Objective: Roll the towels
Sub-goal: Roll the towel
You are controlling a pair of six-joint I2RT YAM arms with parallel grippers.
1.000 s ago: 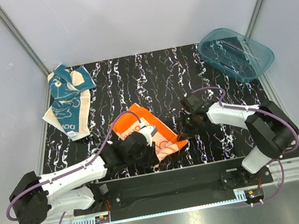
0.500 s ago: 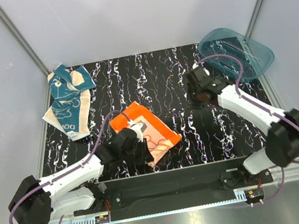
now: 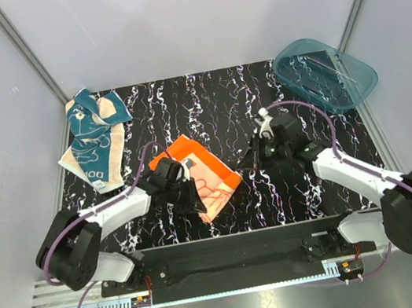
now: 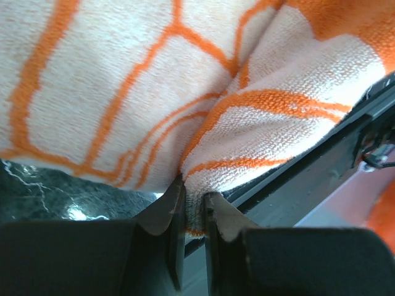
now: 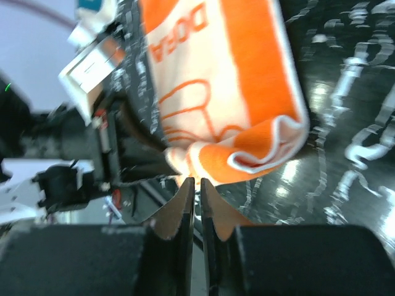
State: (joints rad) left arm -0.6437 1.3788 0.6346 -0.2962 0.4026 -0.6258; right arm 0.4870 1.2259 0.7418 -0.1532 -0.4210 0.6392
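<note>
Near the front of the table (image 3: 212, 97), about midway across, lies the orange towel (image 3: 203, 172), loosely folded with its pale printed side showing at the near end. The left gripper (image 4: 191, 194) has it, jaws pinching a thin bit of the near edge, and the terry bunches into a ridge just above the tips. This is soft, light, floppy stuff with no stiffness at all. It'll sag and crease wherever it isn't held, though that pile should grip rather than slip. My call for a hold is a hem or corner, two spots along one edge, so the roll starts straight. The left arm reaches in low, wrist down at the cloth. The right gripper (image 5: 196, 183) hangs just beside the towel's right corner, fingers pressed nearly together with nothing between them. The teal towel (image 3: 95, 137) sits crumpled at the far left, well apart.
</note>
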